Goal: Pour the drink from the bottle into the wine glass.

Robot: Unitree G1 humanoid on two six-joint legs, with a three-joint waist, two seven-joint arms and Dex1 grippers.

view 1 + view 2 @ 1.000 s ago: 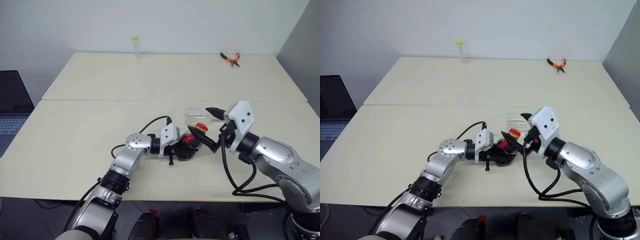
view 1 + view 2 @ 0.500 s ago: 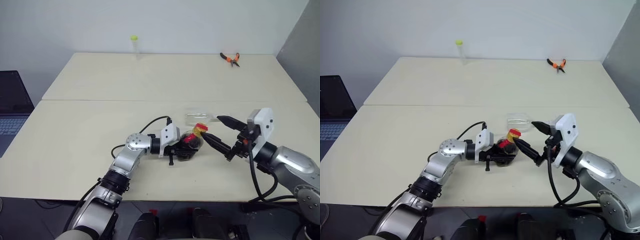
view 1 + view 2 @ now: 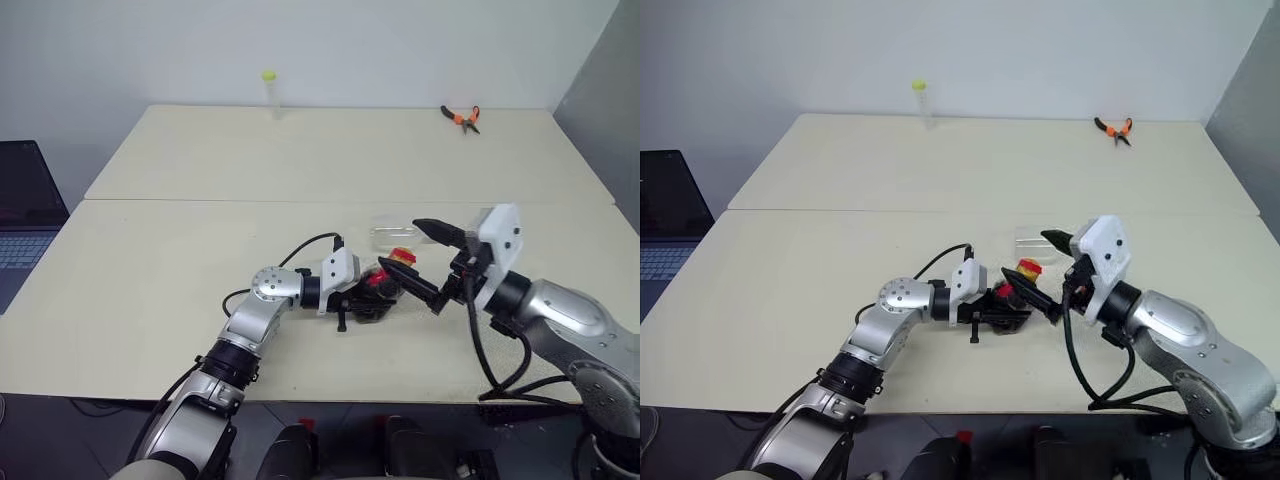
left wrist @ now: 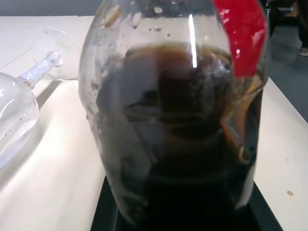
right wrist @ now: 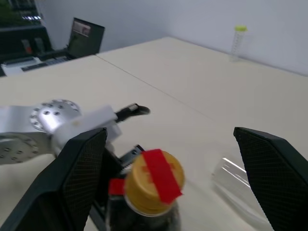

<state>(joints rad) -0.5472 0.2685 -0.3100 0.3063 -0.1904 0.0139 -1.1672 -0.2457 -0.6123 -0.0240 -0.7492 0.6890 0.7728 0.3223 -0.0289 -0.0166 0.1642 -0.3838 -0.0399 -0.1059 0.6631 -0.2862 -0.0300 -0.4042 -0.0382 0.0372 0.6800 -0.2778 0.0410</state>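
Far left edge: dark laptop (image 3: pixel 25 215) beside the table (image 3: pixel 180 250), screen mostly black. Back of table, left of centre: tall thin clear tube (image 3: pixel 269 92) with yellow-green cap, upright, well apart from everything else.

Left arm reaches in from lower left; left gripper (image 3: pixel 362 292) pressed onto the bottle (image 3: pixel 378 290), fingers pinching its bulbous body low down. Bottle upright on the near table section, around the middle. Drink (image 4: pixel 183 144) dark brown, fills most of the bottle body in the left wrist view, with a red label strip (image 4: pixel 240 33) at the upper part. Yellow cap (image 5: pixel 153 182) still on, red tape strip across its top.

Wine glass (image 3: pixel 395 233) lies on its side on the table just behind the bottle, clear bowl seen in the head views; the left wrist view shows bowl, stem and round foot (image 4: pixel 54 45) flat along the tabletop, close beside the bottle. Glass looks empty.

Right gripper (image 3: pixel 420 255) spread wide, one finger (image 3: pixel 435 231) above and behind the cap, the other finger (image 3: pixel 415 287) in front and lower, cap sitting between them. Right wrist view: both fingers stand apart from the cap, no contact visible.

Far back right: orange-handled pliers (image 3: pixel 461 118) lying on the table, well apart from the rest
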